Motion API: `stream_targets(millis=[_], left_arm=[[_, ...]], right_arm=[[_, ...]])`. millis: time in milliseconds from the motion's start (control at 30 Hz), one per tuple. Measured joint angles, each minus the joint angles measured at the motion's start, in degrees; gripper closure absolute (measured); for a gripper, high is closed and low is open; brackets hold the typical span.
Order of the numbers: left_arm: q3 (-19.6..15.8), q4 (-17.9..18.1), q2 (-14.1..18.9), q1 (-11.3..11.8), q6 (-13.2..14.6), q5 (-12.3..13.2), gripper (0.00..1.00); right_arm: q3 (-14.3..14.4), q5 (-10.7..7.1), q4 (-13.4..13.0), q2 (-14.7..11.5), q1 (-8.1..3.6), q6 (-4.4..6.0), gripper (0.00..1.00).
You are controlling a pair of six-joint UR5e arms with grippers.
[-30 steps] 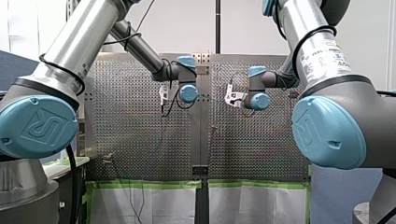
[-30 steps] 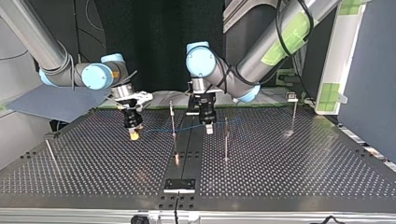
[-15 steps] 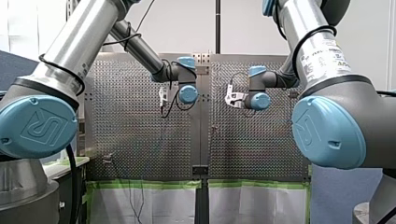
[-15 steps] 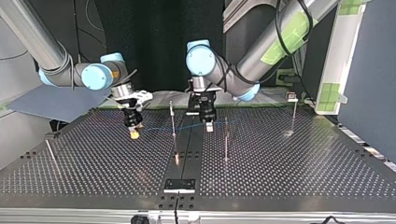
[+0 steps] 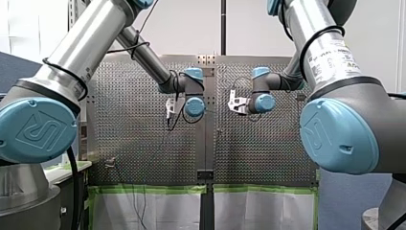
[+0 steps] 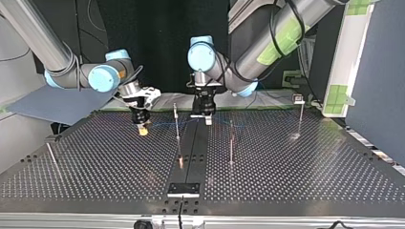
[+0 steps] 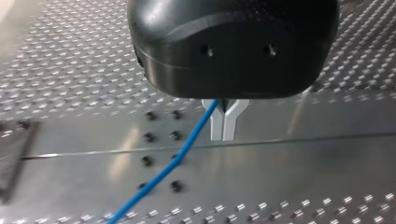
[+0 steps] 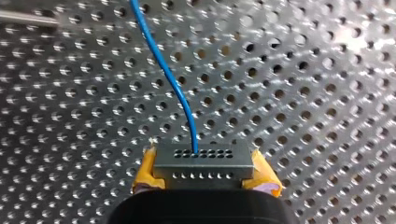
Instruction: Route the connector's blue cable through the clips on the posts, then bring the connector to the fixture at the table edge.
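- at the top view's left, my right arm reaches over the perforated metal table (image 6: 95, 162), and my right gripper (image 6: 143, 130) hangs tip-down just above it.
- in the right wrist view, its yellow pads (image 8: 147, 170) clamp a small grey rectangular connector (image 8: 202, 164) from both sides; two rows of small holes show on the connector's face.
- a thin blue cable (image 8: 163, 70) leaves the connector's farther row of holes and curves away ahead of the gripper, over the perforations.
- my left gripper (image 6: 207, 120) hangs over the table's plain middle strip in the top view, just beside a slim metal post (image 6: 176, 121) that stands between the two grippers.
- in the left wrist view, its two pale metal fingers (image 7: 216, 128) are pressed together, and the blue cable comes out at their roots. it seems pinched there, though the black gripper body hides the exact grip.
- from there the cable slants away beside the fingers, across the middle strip.
- in the top view the cable is a faint line running from one gripper to the other past the post; i cannot tell whether it sits in the post's clip.
- a second metal post (image 6: 231, 143) stands on the far side of my left gripper.
- a black fixture plate (image 6: 183, 189) sits at the table's near edge in the top view, well apart from the connector.
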Motion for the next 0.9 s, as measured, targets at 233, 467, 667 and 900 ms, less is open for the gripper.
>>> stream_targets(millis=[233,467,667,900], left_arm=[[-0.6,1.1,-1.4,-1.0,-0.6,-0.1,1.0],[-2.7,2.6,-1.4,-1.3,-0.8,0.0,1.0],[-4.4,3.7,-1.5,-1.7,-1.3,0.2,1.0],[-5.2,4.0,-1.5,-2.3,-1.7,0.2,1.0]], right_arm=[[0.4,0.3,1.5,0.0,0.95,-1.33,1.0],[2.6,0.64,0.7,-0.1,1.14,-1.8,1.0],[4.1,0.7,0.6,-0.3,1.19,-2.41,1.0],[6.5,0.81,-0.5,-0.8,1.27,-2.78,1.0]])
